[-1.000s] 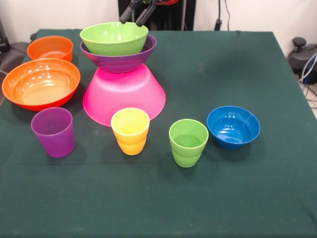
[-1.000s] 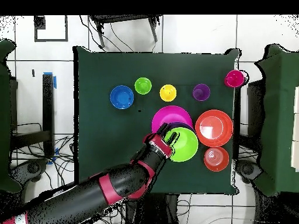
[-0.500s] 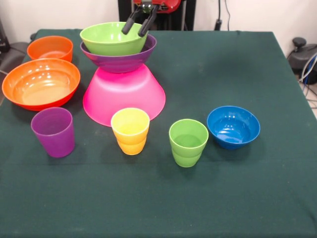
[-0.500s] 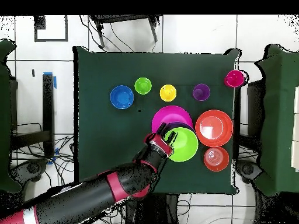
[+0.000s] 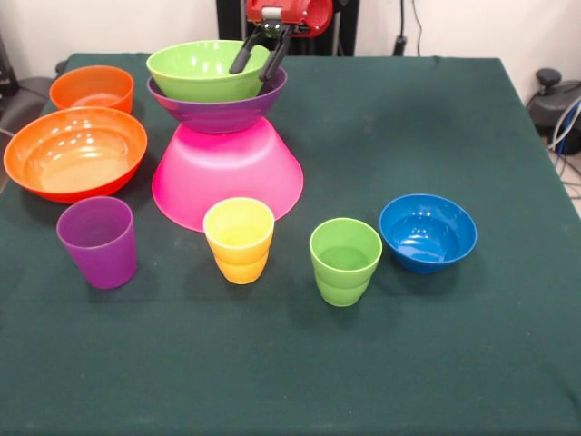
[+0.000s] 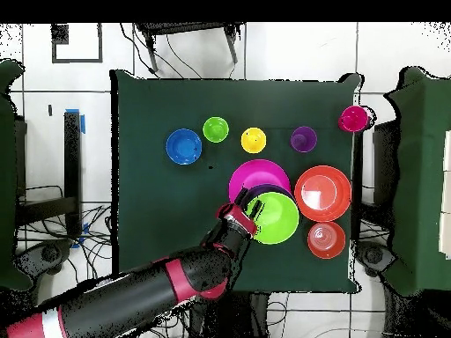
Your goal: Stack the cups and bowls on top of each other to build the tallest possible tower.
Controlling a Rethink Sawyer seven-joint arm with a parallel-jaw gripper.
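Observation:
The tower stands at the back left: an inverted pink bowl (image 5: 227, 177), a purple bowl (image 5: 218, 111) on it, and a lime green bowl (image 5: 201, 69) on top. My gripper (image 5: 257, 65) is open at the green bowl's right rim, one finger inside the bowl and one outside. In the overhead view the gripper (image 6: 238, 216) is at the edge of the green bowl (image 6: 276, 218). The purple cup (image 5: 98, 241), yellow cup (image 5: 239, 238) and green cup (image 5: 345, 260) stand upright in a front row. The pink cup (image 6: 353, 118) stands at a table corner.
The large orange bowl (image 5: 75, 152) and small orange bowl (image 5: 92, 88) sit left of the tower. The small blue bowl (image 5: 428, 232) sits right of the green cup. The dark green table (image 5: 436, 118) stretches away on the right.
The gripper has come down from above the tower until its fingers straddle the lime green bowl's rim. The bowls and cups have not moved.

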